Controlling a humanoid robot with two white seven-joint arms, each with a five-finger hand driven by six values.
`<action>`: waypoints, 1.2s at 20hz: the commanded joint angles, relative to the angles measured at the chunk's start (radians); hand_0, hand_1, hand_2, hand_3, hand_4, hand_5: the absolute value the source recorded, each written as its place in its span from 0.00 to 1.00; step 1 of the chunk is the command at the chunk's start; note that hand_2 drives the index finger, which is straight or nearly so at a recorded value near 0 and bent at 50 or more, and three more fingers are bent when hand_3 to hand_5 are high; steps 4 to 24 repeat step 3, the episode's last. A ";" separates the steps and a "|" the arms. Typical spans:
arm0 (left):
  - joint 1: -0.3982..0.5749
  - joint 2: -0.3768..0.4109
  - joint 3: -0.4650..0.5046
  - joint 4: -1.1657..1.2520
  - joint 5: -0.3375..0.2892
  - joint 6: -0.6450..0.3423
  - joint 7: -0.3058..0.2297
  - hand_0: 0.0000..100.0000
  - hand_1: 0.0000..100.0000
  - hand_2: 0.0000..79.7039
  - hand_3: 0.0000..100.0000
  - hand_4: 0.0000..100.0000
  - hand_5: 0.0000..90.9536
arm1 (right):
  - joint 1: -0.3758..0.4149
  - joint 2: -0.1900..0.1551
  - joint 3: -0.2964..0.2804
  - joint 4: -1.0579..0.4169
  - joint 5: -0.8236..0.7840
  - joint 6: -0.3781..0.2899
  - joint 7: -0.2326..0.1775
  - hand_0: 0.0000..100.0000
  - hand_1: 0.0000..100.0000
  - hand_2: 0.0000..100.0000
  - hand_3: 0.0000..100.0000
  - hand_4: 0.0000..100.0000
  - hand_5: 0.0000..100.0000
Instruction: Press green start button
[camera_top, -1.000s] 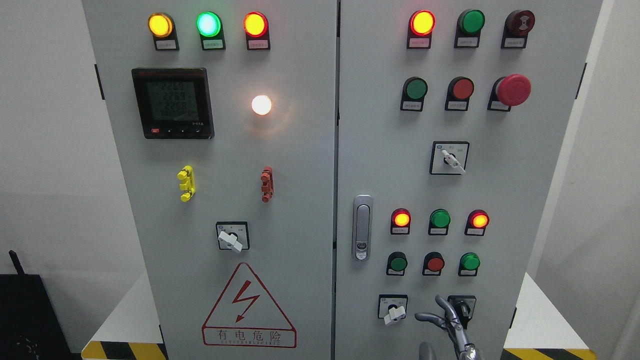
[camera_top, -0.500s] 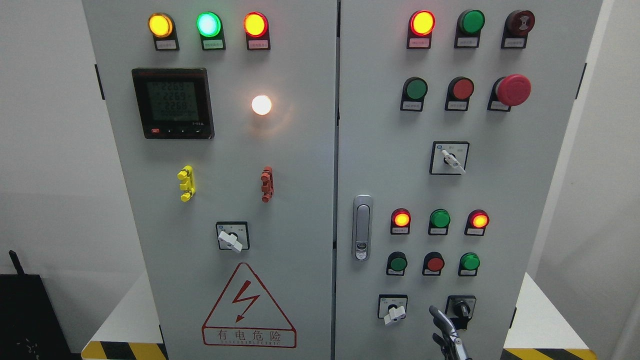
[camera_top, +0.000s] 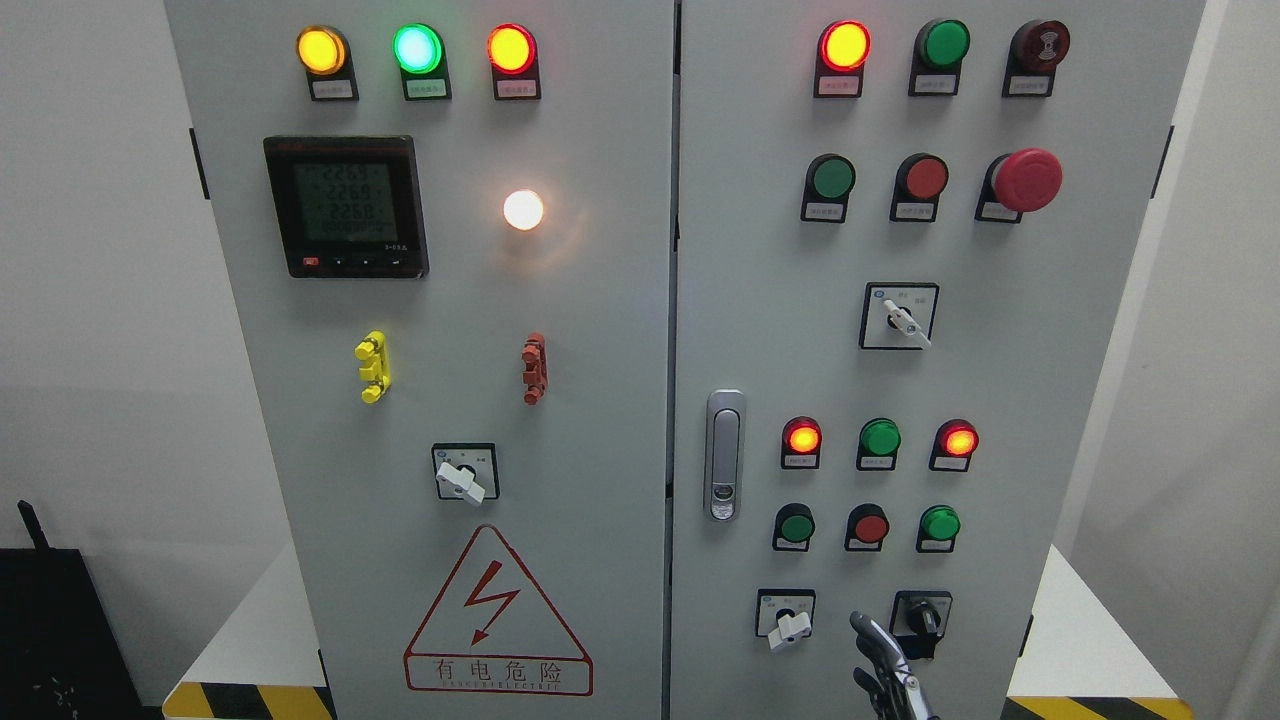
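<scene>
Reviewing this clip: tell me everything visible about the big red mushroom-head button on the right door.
The red mushroom button sits at the right end of the second row on the right cabinet door, beside a flat red button. Its broad, matte, plastic-looking domed cap juts out from a black collar, angled toward the right. A small pale label is below it, with print too small to read. It is unlit, and nothing touches it.
</scene>
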 joint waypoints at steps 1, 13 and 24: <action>0.000 0.000 0.000 0.000 0.000 0.000 0.000 0.12 0.56 0.00 0.00 0.00 0.00 | -0.014 -0.002 -0.001 0.007 -0.014 0.002 0.001 0.25 0.15 0.00 0.00 0.00 0.00; -0.001 0.000 0.000 0.000 0.000 0.000 0.000 0.12 0.56 0.00 0.00 0.00 0.00 | -0.018 -0.002 -0.001 0.011 -0.014 0.003 0.001 0.25 0.15 0.00 0.00 0.00 0.00; -0.001 0.000 0.000 0.000 0.000 0.000 0.000 0.12 0.56 0.00 0.00 0.00 0.00 | -0.018 -0.002 -0.001 0.011 -0.014 0.003 0.001 0.25 0.15 0.00 0.00 0.00 0.00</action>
